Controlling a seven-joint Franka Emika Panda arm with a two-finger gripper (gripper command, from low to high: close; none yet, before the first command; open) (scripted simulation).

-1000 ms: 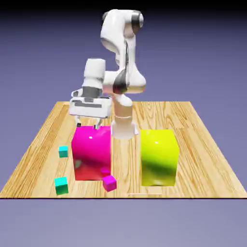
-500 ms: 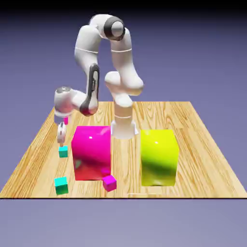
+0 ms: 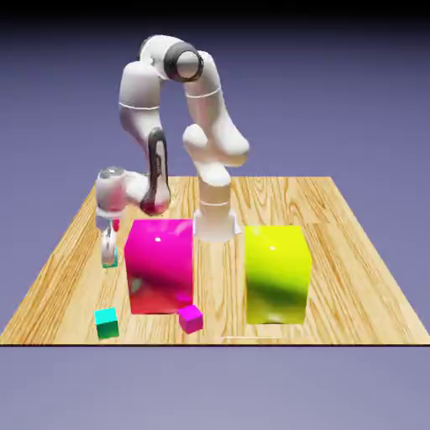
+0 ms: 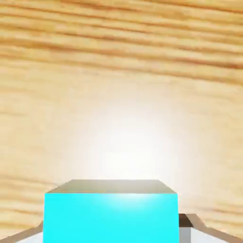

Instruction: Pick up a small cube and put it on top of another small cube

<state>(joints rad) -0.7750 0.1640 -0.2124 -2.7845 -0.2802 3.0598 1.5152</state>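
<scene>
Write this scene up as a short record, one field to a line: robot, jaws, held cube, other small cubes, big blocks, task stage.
robot: white arm, reaching down at the exterior view's left
jaws: closed on a cube
held cube: small cyan cube, at the table
other small cubes: teal-cyan cube and magenta cube, both near the table's front edge
big blocks: magenta block, yellow-green block
task stage: cube gripped, not yet stacked

We see the cyan cube [image 4: 111, 218] cut off by the hand view's bottom edge, its lower part out of sight.
</scene>
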